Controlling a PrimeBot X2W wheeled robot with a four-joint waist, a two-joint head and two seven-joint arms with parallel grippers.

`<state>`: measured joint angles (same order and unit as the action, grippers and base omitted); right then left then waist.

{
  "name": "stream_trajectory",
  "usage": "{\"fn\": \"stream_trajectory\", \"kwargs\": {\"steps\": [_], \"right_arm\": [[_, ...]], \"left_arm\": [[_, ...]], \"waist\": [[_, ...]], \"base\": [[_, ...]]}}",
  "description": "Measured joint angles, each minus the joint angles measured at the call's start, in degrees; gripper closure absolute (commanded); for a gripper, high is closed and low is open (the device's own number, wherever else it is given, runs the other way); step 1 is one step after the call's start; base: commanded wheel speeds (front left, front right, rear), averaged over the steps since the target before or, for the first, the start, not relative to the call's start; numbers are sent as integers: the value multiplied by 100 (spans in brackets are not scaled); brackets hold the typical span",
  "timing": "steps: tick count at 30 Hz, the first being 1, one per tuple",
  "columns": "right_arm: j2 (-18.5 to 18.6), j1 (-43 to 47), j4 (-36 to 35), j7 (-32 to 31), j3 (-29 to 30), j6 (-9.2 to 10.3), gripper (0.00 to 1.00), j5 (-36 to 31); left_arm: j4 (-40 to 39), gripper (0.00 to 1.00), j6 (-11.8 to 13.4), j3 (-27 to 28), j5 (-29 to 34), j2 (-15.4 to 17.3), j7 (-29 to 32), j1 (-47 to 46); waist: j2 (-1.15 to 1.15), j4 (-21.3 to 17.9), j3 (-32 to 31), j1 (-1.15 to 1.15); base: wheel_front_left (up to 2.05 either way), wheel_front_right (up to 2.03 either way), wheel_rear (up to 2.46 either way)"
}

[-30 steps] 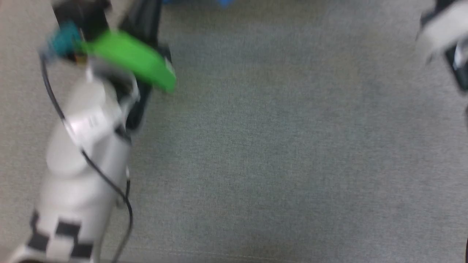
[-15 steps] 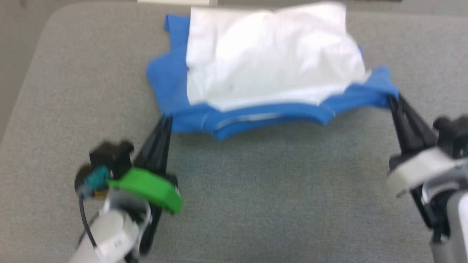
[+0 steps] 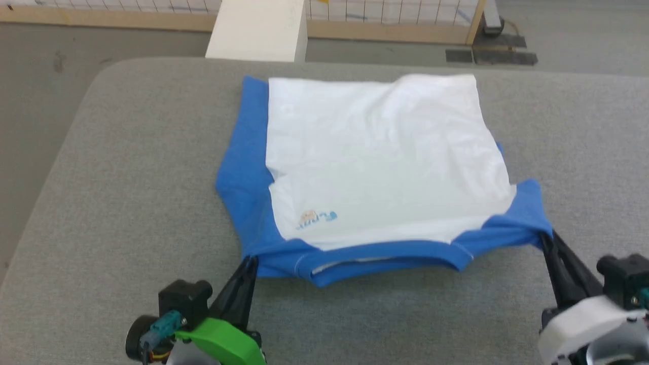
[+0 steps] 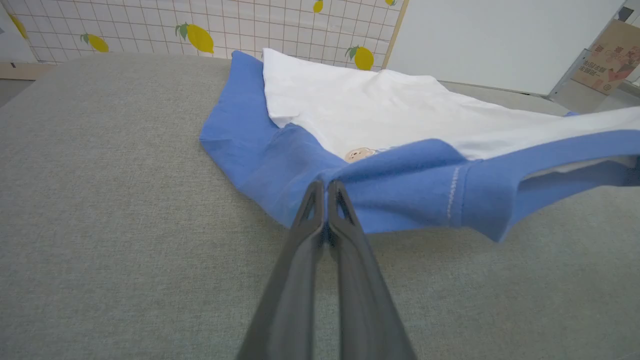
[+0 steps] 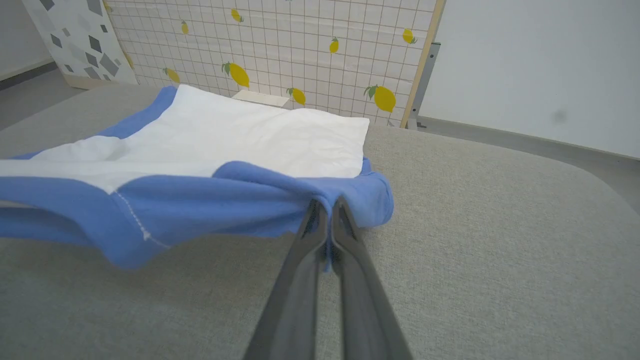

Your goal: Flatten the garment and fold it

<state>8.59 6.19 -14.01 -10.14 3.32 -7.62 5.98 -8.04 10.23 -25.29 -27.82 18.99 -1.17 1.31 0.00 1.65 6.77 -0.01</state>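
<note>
The garment (image 3: 375, 162) lies on the grey padded table (image 3: 127, 167), its white body spread away from me and its blue upper part toward me. My left gripper (image 3: 249, 261) is shut on the near left blue corner, seen close in the left wrist view (image 4: 325, 185). My right gripper (image 3: 546, 235) is shut on the near right blue corner, pinched tight in the right wrist view (image 5: 327, 202). Between the two grips the blue edge (image 4: 480, 185) hangs lifted a little off the table. A small print (image 3: 314, 219) shows on the white part.
Bare grey table surface lies on both sides of the garment and in front of it (image 3: 395, 314). Beyond the table's far edge stand a white block (image 3: 258, 30) and a wood-framed lemon-print grid screen (image 5: 280, 55). The floor drops off at the left (image 3: 30, 101).
The head camera has swung up, bringing the whole garment and far table edge into view. Both grippers stay shut on the blue corners.
</note>
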Motion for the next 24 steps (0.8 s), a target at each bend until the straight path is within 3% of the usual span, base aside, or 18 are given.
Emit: {"fn": "stream_trajectory", "kwargs": {"steps": [15,24], "right_arm": [[-398,1250,-558,-376,60,1,100,11],[-275,1283,40,-577,-70,1,100,-14]], "left_arm": [[-301,100,125,-167,-338,125,238,888],[289,100,-89,-374,-365,155,490,791]], "waist": [[0,80,-246,0],[0,87,-117,0]], "base": [[0,0,0],[0,0,0]]}}
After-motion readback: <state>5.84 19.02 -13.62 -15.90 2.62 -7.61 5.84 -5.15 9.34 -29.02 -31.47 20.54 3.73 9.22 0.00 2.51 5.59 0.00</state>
